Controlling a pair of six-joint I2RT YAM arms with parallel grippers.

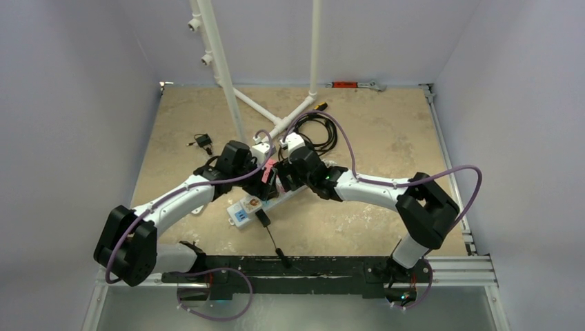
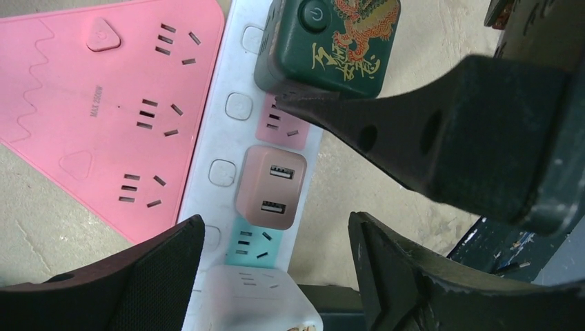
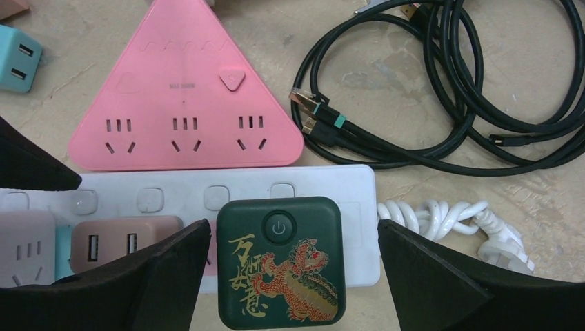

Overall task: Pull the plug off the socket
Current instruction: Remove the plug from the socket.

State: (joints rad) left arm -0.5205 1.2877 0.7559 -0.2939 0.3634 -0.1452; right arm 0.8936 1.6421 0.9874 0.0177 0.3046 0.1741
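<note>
Plug: the green plug (image 3: 279, 262) is seated in the end socket of the strip (image 3: 355, 234), right between the right jaws. It is not yet pulled.
Right jaws: open wide and gripping nothing. One finger (image 3: 162, 276) is just beside one flat side of the plug, and the other stands apart from the opposite side. In the left wrist view a fingertip (image 2: 324, 114) appears to touch the plug's lower corner.
Why so: the fingers bracket the plug's flat sides, so closing should pinch it squarely for a straight pull.
Left jaws: open and empty, straddling the strip farther along. A white adapter (image 2: 259, 300) is between the fingers and a pink charger (image 2: 270, 187) is just ahead of the gap.
Why so: probably to pin the strip to the counter (image 3: 386, 76), so the pull frees the plug rather than lifting everything.
Beyond the right jaws: a pink triangle socket (image 3: 183, 103) lies against the strip's far edge. Black cables (image 3: 441, 117) lie ahead and to the side, apart from the plug.
Risk: if only one finger makes contact, the plug could tilt or the strip could be dragged.
</note>
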